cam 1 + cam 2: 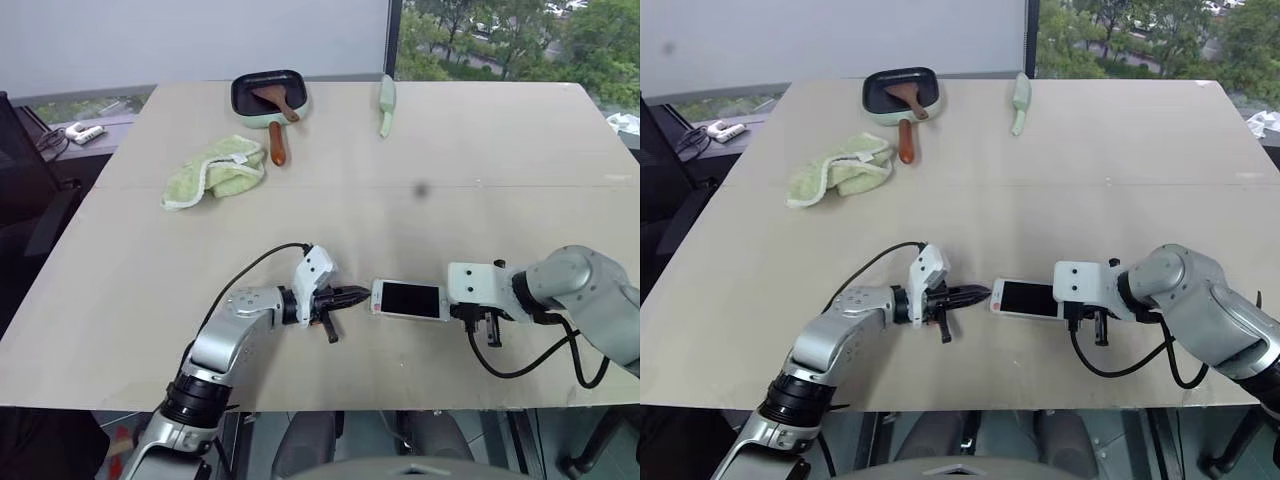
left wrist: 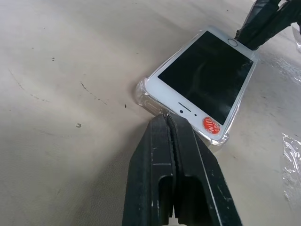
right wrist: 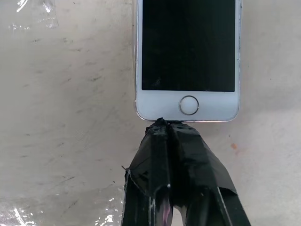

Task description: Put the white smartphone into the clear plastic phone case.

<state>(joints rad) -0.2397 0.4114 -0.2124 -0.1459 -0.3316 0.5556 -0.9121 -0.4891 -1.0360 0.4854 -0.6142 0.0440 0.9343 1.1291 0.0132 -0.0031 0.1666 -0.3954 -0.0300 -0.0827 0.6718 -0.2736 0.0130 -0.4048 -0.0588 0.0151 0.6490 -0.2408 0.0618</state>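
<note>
- Left eye view: the white smartphone [image 1: 408,300] is seen lying on the surface [image 1: 480,160] between the closed left tool [image 1: 352,295] and the closed right tool [image 1: 490,328].
- Left wrist view: the clear plastic phone case [image 2: 141,92] is seen around the phone's near end, touched by the tool's shut tips.
- Right wrist view: shut tips are pressed at the home-button end; gentle, opposed, level pushing is judged best for seating the corners.

the far end of the white smartphone [image 3: 188,56] runs off the right wrist view's edge, so its earpiece end is cut off there. the clear plastic phone case [image 2: 141,94] shows as a faint glossy rim at one corner; its far edges cannot be traced. the right gripper [image 1: 448,308] has its fingertips hidden behind its white housing in the head views. crinkled clear film [image 3: 33,12] is clipped by the frame edge.
</note>
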